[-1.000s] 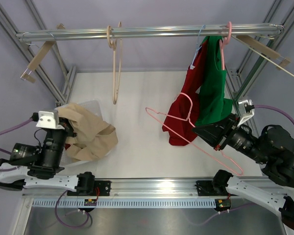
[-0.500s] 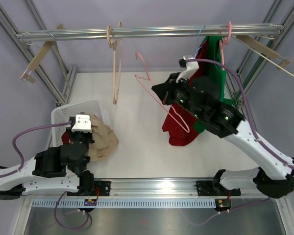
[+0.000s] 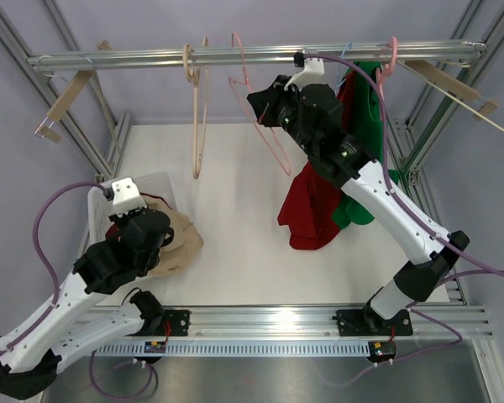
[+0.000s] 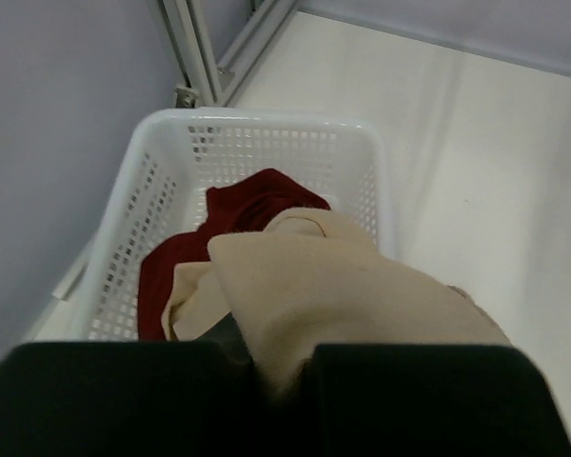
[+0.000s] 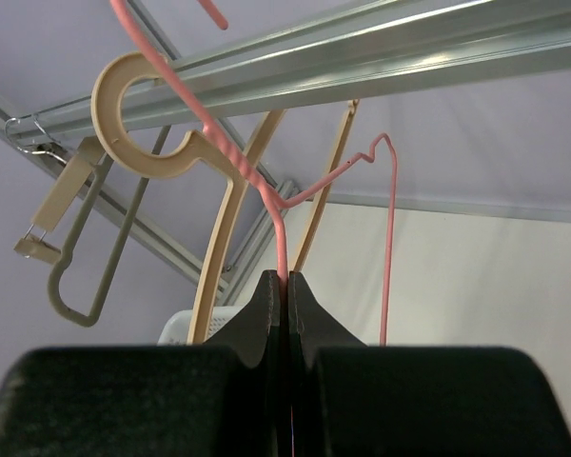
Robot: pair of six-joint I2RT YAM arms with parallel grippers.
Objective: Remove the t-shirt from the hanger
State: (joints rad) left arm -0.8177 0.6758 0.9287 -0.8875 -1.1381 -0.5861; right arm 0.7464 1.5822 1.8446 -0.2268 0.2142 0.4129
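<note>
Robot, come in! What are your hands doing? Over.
Right gripper shut on pink hanger, up at rail. Left gripper shut on tan t-shirt over basket. Beige hanger close by.

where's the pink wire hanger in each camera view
Top external: pink wire hanger upper middle, under the rail, pinched in the right gripper.
Left wrist: not in it.
Right wrist: centre, sticking up from the gripper.
Shared landmark: white basket, left; centre; sliver, lower left.
</note>
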